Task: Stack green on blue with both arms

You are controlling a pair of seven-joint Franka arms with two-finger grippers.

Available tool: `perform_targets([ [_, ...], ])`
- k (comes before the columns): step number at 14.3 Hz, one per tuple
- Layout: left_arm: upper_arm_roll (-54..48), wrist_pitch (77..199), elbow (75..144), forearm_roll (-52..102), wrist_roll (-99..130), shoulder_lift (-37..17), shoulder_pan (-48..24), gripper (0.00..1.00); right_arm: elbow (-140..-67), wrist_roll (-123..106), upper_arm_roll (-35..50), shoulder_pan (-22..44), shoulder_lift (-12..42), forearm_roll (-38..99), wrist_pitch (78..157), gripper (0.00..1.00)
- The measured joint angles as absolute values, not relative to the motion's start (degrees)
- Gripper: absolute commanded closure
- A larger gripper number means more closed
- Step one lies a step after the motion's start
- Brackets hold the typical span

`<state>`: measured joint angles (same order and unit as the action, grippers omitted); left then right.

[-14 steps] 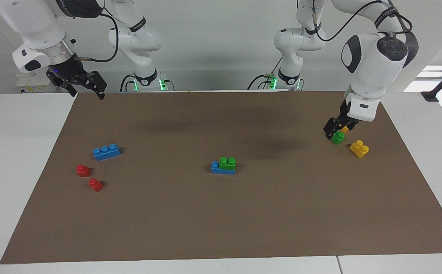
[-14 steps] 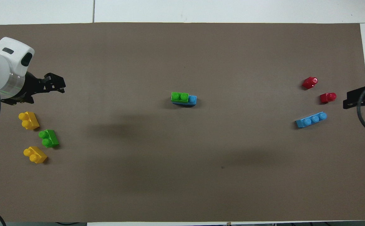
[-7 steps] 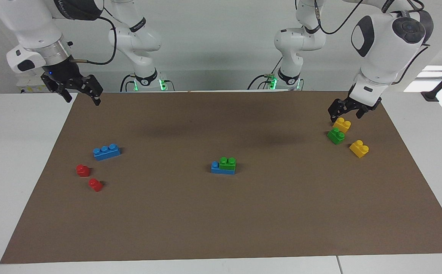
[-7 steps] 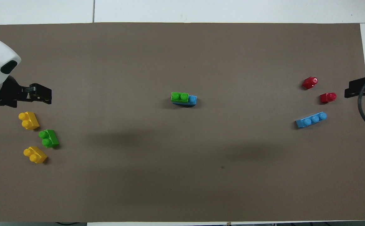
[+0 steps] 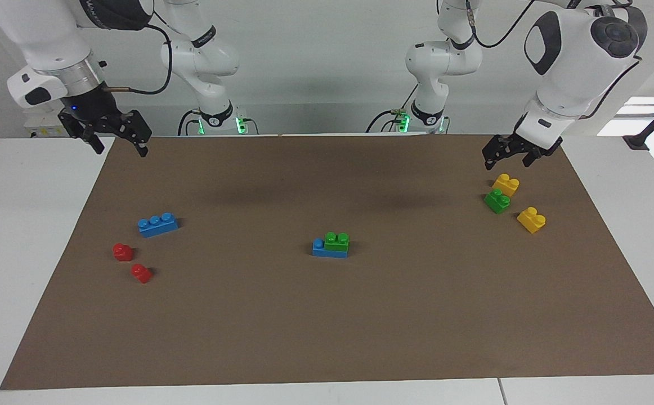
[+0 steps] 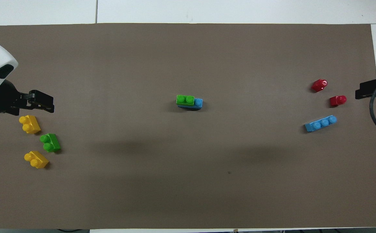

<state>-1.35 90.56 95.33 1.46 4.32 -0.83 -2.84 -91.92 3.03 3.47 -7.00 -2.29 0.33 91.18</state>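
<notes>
A brown mat (image 5: 327,315) covers most of the white worktop (image 5: 28,236), with a pale wall at the robots' end. The left pincer (image 5: 506,153) hangs empty in the air, fingers apart, over the mat just beside a yellow brick (image 5: 505,184) at the left arm's end. The right pincer (image 5: 114,132) is raised over the mat's edge at the right arm's end, fingers apart, holding nothing.

Close to that yellow brick lie a loose green brick (image 5: 497,201) and a second yellow brick (image 5: 531,220), the three well apart from the middle. At mid-mat a green brick (image 5: 336,241) sits on a blue brick (image 5: 329,249), covering two studs and leaving one blue stud bare toward the right arm's end. A second blue brick (image 5: 157,224) lies alone near the right arm's end, with two red bricks (image 5: 123,251) (image 5: 141,273) farther from the robots.

The facing view shows both arms in part and how high the pincers hang; the overhead view shows only a tip of the right pincer (image 6: 367,90) at its edge, but makes the gaps between bricks plain.
</notes>
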Motion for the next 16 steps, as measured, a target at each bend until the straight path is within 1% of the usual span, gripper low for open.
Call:
perform_targets([
  [4,-1.26,90.57,93.33,2.18,4.15,-0.81,-1.87,0.0,-92.19,2.83,3.5,-7.0,-2.24,0.33,91.18,0.0],
  [16,-1.48,91.15,92.64,0.11,2.31,0.56,-1.87,0.0,-92.32,2.83,3.65,-7.0,-2.24,0.33,91.18,0.0],
])
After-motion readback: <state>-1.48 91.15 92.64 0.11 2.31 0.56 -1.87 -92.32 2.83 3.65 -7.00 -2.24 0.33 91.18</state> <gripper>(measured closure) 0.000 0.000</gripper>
